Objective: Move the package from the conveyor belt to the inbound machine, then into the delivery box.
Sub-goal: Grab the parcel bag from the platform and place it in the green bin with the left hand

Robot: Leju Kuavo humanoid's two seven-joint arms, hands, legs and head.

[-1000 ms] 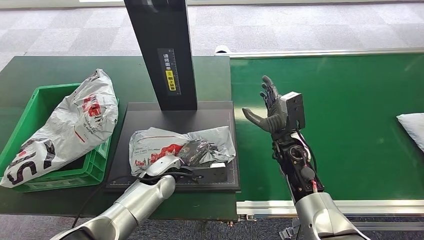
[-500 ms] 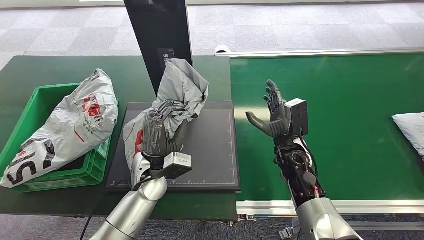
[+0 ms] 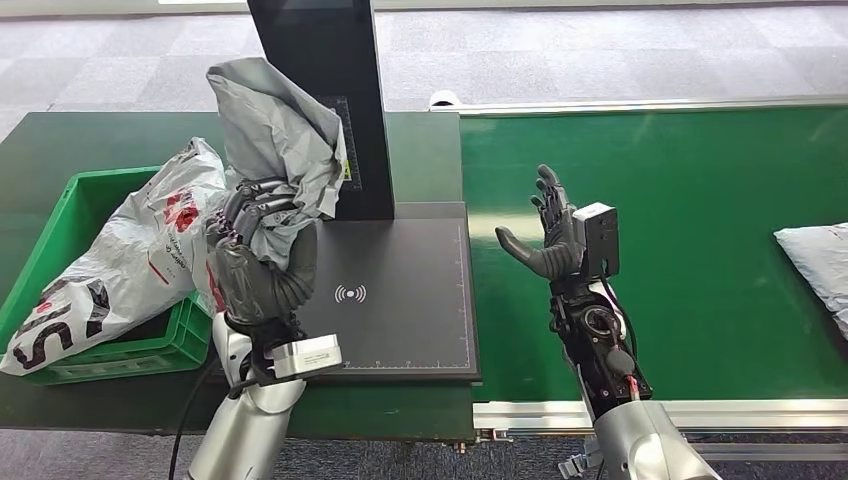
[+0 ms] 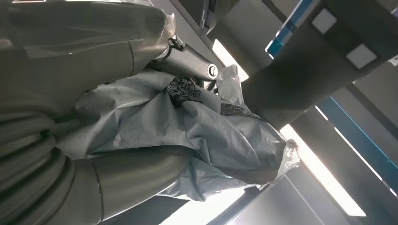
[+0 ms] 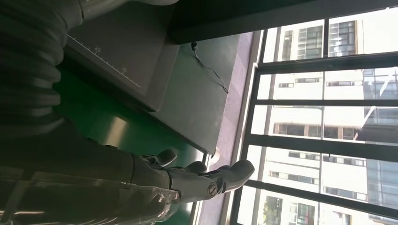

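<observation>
Green counter (image 3: 420,150) up top: left hand (image 3: 258,262) fingers clamp the grey package (image 3: 275,130) at 10 o'clock from scanner pad (image 3: 400,300); right hand (image 3: 553,232) fingers spread, empty.

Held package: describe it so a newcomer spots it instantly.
Find the green crate left of the scanner pad. Between them the left hand holds up a crumpled grey package. Unlike the package lying in the crate, it is airborne.

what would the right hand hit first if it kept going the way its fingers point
Probably nothing close: the right hand is open, fingers pointing up and away over the green conveyor belt. The way looks free, though depth is hard to judge.
</observation>
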